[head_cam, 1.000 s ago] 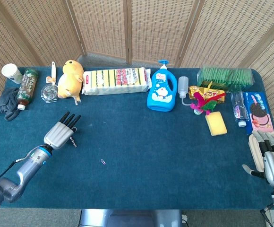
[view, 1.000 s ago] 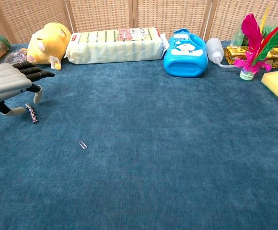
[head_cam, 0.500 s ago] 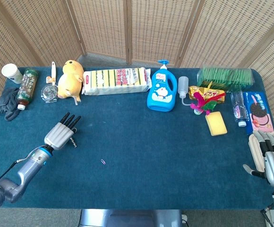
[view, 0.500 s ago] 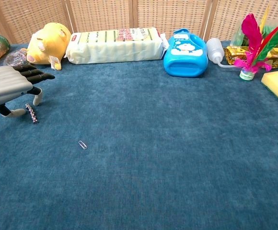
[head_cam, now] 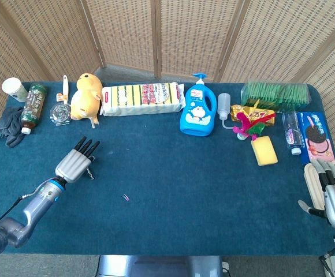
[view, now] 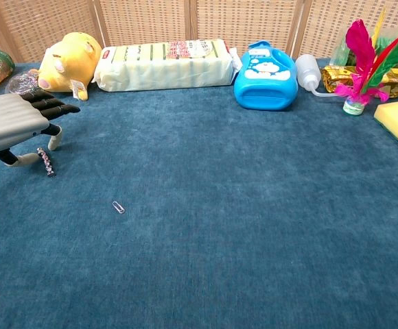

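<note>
The left hand [view: 10,122] rests palm down at the left of the table [head_cam: 173,173], fingers straight and close together, holding nothing. A small beaded clip [view: 46,161] lies just beneath its thumb. The right hand [head_cam: 329,193] rests at the near right edge, fingers spread, empty. A paperclip [view: 119,207] lies nearer.

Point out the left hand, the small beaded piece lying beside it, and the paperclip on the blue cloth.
left hand [view: 14,123], chest view, on the grey back of the hand.
beaded piece [view: 47,162], chest view, on the middle of its length.
paperclip [view: 119,207], chest view, on its wire loop.
</note>
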`<control>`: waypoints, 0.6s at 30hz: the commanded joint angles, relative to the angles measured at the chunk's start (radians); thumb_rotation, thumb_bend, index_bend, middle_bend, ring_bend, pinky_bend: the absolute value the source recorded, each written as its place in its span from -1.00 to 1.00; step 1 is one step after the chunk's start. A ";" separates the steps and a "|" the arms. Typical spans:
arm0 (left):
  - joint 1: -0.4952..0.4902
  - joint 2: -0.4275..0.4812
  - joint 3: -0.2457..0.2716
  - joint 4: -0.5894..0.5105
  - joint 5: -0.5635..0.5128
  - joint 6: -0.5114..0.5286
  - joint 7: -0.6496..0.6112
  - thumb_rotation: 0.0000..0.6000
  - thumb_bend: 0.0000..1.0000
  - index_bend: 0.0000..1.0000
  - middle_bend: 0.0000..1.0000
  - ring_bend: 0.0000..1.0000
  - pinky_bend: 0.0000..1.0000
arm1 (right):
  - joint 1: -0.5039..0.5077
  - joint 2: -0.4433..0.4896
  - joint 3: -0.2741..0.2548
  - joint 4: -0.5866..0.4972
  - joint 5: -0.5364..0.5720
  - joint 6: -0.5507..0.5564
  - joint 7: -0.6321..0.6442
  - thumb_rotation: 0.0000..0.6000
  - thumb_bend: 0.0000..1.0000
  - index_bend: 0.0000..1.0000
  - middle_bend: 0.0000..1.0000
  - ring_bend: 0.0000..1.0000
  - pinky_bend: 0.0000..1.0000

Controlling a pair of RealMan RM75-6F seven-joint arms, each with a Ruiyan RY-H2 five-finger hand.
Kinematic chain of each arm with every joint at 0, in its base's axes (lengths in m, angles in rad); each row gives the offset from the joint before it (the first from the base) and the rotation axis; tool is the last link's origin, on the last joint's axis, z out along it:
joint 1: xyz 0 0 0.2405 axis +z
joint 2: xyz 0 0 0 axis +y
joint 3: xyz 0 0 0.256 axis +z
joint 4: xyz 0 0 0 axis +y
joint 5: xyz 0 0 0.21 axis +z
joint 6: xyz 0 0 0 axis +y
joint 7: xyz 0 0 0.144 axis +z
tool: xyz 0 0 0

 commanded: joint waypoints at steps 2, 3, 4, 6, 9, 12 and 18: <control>0.003 -0.004 0.001 0.006 -0.001 0.006 0.009 1.00 0.41 -0.04 -1.00 -1.00 -1.00 | -0.001 0.001 0.000 0.000 -0.001 0.002 0.000 1.00 -1.00 -1.00 -1.00 -1.00 -1.00; 0.003 -0.005 0.002 0.007 -0.002 0.005 0.011 1.00 0.41 -0.04 -1.00 -1.00 -1.00 | -0.001 0.001 0.000 0.000 -0.001 0.001 0.001 1.00 -1.00 -1.00 -1.00 -1.00 -1.00; 0.003 -0.006 0.004 0.009 -0.002 0.004 0.017 1.00 0.41 -0.04 -1.00 -1.00 -1.00 | -0.001 0.002 0.000 -0.001 -0.001 0.001 0.001 1.00 -1.00 -1.00 -1.00 -1.00 -1.00; 0.003 -0.007 0.005 0.010 -0.002 0.003 0.020 1.00 0.41 -0.03 -1.00 -1.00 -1.00 | -0.001 0.002 0.000 -0.001 0.000 0.001 0.000 1.00 -1.00 -1.00 -1.00 -1.00 -1.00; 0.003 -0.012 0.006 0.014 -0.004 0.000 0.024 1.00 0.41 -0.03 -1.00 -1.00 -1.00 | -0.001 0.002 0.000 -0.002 0.000 0.002 -0.001 1.00 -1.00 -1.00 -1.00 -1.00 -1.00; 0.004 -0.017 0.008 0.020 -0.004 0.002 0.027 1.00 0.41 -0.03 -1.00 -1.00 -1.00 | -0.002 0.003 0.001 -0.001 0.001 0.002 0.001 1.00 -1.00 -1.00 -1.00 -1.00 -1.00; 0.006 -0.017 0.007 0.018 -0.006 0.007 0.015 1.00 0.43 0.00 -1.00 -1.00 -1.00 | -0.002 0.006 0.001 0.000 -0.002 0.004 0.008 1.00 -1.00 -1.00 -1.00 -1.00 -1.00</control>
